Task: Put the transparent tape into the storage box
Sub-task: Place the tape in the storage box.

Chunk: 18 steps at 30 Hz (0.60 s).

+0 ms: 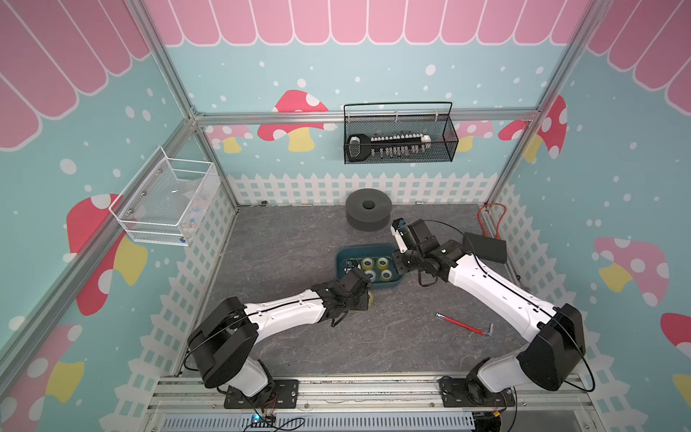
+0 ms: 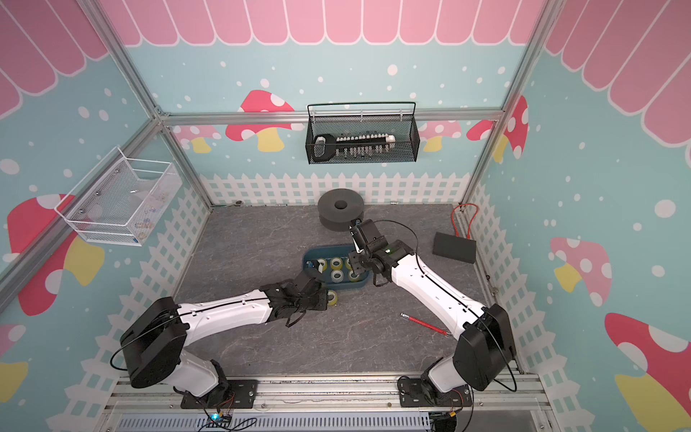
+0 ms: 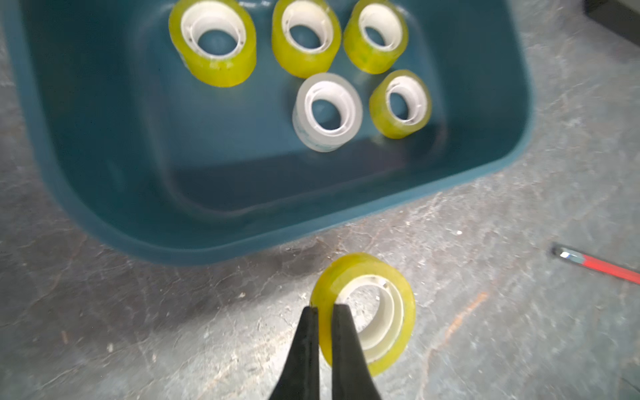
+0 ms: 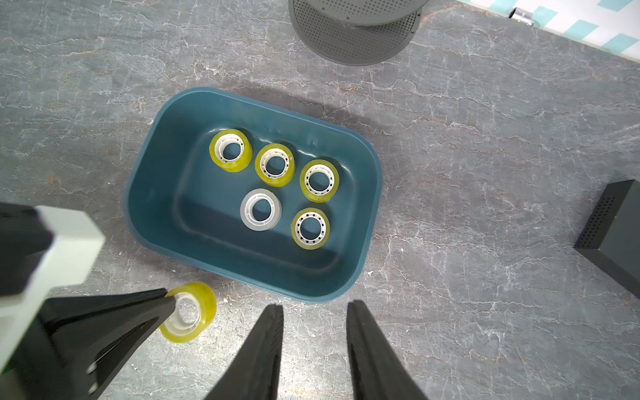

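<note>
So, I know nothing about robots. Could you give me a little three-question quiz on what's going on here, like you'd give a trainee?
1. How many tape rolls lie inside the storage box?
2. True or false: the right gripper is holding a roll.
3. What is the left gripper pinching?
A. the storage box's rim
B. a yellowish tape roll outside the box
C. nothing

Key
1. Five: four yellowish, one whitish-clear.
2. False: its jaws stand apart and empty.
3. B: the jaws clamp the roll's wall.
</note>
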{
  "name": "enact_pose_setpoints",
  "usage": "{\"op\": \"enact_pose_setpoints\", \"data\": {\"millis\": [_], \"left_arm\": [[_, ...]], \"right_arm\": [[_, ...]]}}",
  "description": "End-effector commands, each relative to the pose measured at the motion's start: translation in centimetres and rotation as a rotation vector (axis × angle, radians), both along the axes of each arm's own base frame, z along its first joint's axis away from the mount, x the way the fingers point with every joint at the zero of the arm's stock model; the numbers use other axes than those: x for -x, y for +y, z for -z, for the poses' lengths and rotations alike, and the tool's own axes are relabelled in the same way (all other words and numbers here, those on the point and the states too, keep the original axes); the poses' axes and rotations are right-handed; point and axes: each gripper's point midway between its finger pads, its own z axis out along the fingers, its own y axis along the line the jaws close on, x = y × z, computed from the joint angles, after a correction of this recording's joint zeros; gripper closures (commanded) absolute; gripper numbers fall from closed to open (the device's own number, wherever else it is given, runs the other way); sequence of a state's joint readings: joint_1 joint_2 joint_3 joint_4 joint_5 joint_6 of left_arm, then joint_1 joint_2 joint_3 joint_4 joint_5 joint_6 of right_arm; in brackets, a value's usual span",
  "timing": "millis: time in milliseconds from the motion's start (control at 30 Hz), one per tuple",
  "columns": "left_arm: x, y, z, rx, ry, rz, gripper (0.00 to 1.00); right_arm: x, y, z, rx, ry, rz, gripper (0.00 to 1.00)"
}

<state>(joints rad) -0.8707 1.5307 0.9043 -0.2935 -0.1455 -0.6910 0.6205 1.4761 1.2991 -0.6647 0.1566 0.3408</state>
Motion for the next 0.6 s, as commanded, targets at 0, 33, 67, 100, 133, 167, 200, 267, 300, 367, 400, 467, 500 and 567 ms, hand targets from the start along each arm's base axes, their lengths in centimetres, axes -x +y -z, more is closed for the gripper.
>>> {"op": "enact_pose_setpoints", "data": {"millis": [0, 33, 67, 100, 133, 167, 200, 267, 300, 367, 400, 467, 500, 567], "left_arm": [[0.2, -0.4, -3.2, 0.024, -0.046, 0.033, 1.0], [0.2, -0.4, -3.8, 0.027, -0.054, 0.036, 1.0], [0.1, -0.4, -4.4, 0.023, -0.063, 0.038, 1.0], [-0.1, -0.3, -5.0, 0.016, -0.074, 0.039, 1.0], [-0.4, -0.3, -5.6, 0.007, -0.088, 0.038, 1.0], [-0.8, -0.3, -6.2, -0.004, -0.102, 0.04, 1.0], [-1.2, -0.3, -6.7, -0.007, -0.111, 0.043, 1.0], [-2.2, -0.2, -7.5, -0.011, -0.123, 0.04, 1.0], [-2.8, -0.1, -7.9, -0.008, -0.13, 0.037, 1.0], [-3.8, 0.3, -8.1, -0.011, -0.135, 0.03, 1.0], [-4.1, 0.6, -8.0, -0.016, -0.133, 0.027, 1.0], [-5.0, 1.5, -7.5, -0.029, -0.124, 0.014, 1.0], [-5.5, 2.0, -7.3, -0.036, -0.123, 0.004, 1.0], [-6.0, 2.4, -6.7, -0.041, -0.105, 0.013, 1.0]], "right_arm": [[-0.6, 0.5, -0.6, -0.017, -0.014, -0.009, 0.63], [-0.8, 0.5, -0.6, -0.016, -0.014, -0.01, 0.63], [-0.9, 0.7, -0.6, -0.016, -0.014, -0.014, 0.63], [-1.0, 0.7, -0.6, -0.015, -0.014, -0.015, 0.63], [-1.2, 0.8, -0.6, -0.013, -0.015, -0.015, 0.63], [-1.3, 1.0, -0.5, -0.013, -0.013, -0.018, 0.62], [-1.5, 1.1, -0.5, -0.014, -0.014, -0.02, 0.59], [-1.8, 1.4, -0.5, -0.017, -0.013, -0.025, 0.52], [-2.0, 1.4, -0.5, -0.016, -0.014, -0.024, 0.51], [-2.5, 1.5, -0.7, -0.019, -0.021, -0.022, 0.4], [-2.7, 1.5, -0.8, -0.021, -0.024, -0.02, 0.36], [-3.1, 1.5, -1.0, -0.025, -0.031, -0.02, 0.33], [-3.4, 1.4, -1.0, -0.025, -0.032, -0.017, 0.32], [-3.8, 1.4, -1.0, -0.031, -0.031, -0.016, 0.3]]}}
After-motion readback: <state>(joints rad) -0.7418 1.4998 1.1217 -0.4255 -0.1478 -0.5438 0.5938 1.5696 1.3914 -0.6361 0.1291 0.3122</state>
